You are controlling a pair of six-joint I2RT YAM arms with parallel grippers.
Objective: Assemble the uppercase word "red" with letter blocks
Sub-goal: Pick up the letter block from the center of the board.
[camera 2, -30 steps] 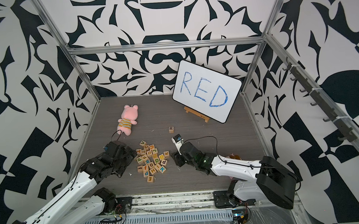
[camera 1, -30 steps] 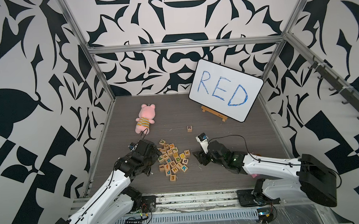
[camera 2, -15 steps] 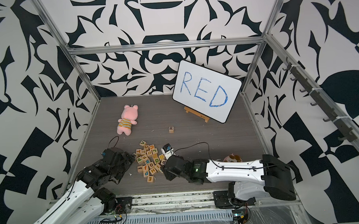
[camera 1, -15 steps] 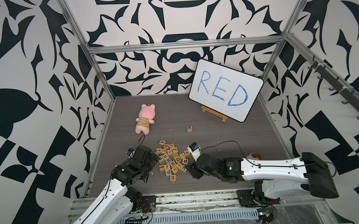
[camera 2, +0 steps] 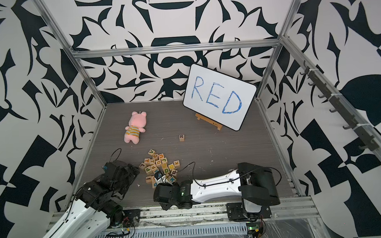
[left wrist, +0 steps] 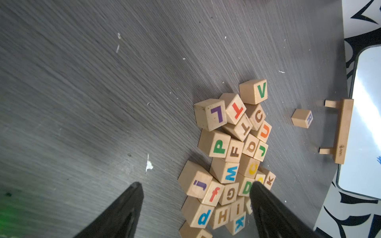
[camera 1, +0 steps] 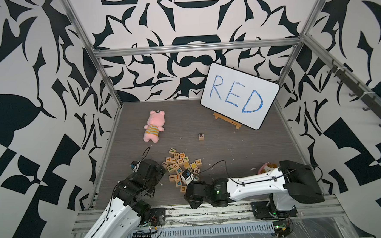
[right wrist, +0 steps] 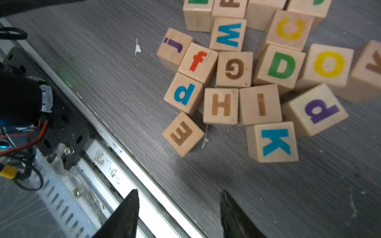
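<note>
Standing alone on the table (camera 1: 242, 148) just before the whiteboard (camera 1: 239, 94), the R block (camera 1: 201, 136) is the only letter of the word set out, and it has not moved over the last second. The green D block (right wrist: 281, 66) lies packed among its neighbours in the pile of letter blocks (camera 1: 183, 167), nearer the front. No red E face shows. A brown-lettered block (right wrist: 182, 134) at the pile's near edge may read E or m; I cannot tell.

What changed is the arms. The right gripper (right wrist: 178, 192) has swung from the pile's far right side back over the table's front edge, jaws partly apart and empty. The left gripper (left wrist: 195, 183) has drawn back beside the pile, jaws parted, holding nothing. By my judgement, the pick of the second letter has begun.
</note>
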